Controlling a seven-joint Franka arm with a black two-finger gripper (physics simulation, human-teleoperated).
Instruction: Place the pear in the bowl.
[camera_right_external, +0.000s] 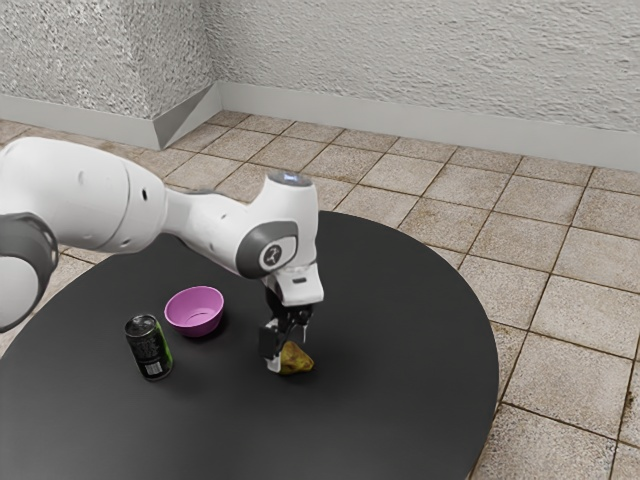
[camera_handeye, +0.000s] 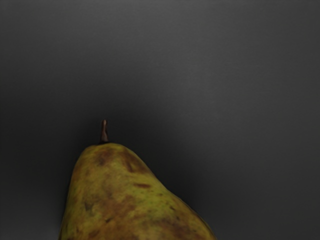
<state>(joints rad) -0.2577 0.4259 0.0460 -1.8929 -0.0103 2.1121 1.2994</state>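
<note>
Your black two-finger gripper (camera_right_external: 284, 352) is down at the pear (camera_right_external: 296, 359), but you cannot tell from these pictures whether it is clenched on the fruit or released around it. Behind everything you have rough, pale grey plaster walls (camera_right_external: 430, 60) with a smooth baseboard (camera_right_external: 380, 112) along their foot, and below them a floor of beige square tiles (camera_right_external: 560, 330) with dark joints. On that floor you see the round black tabletop (camera_right_external: 400, 300), its curved edge showing toward the exterior view's right. Your white-and-grey Franka arm (camera_right_external: 90, 200) comes in from the exterior view's left and bends down over the tabletop. The magenta bowl (camera_right_external: 196, 323) sits upright, between the black drink can and the gripper in the exterior view, and you can see its inner wall. Just beside it, toward the exterior view's left and nearer the camera, you have the black drink can (camera_right_external: 149, 348) standing upright, with a green strip on its side and a barcode low on its front. The yellow-green pear, mottled brown, is outside the bowl, lying on its side at the gripper; its narrow end points toward the exterior view's right. Smallest of all, you get its short brown stem (camera_handeye: 104, 131) in the wrist view.
</note>
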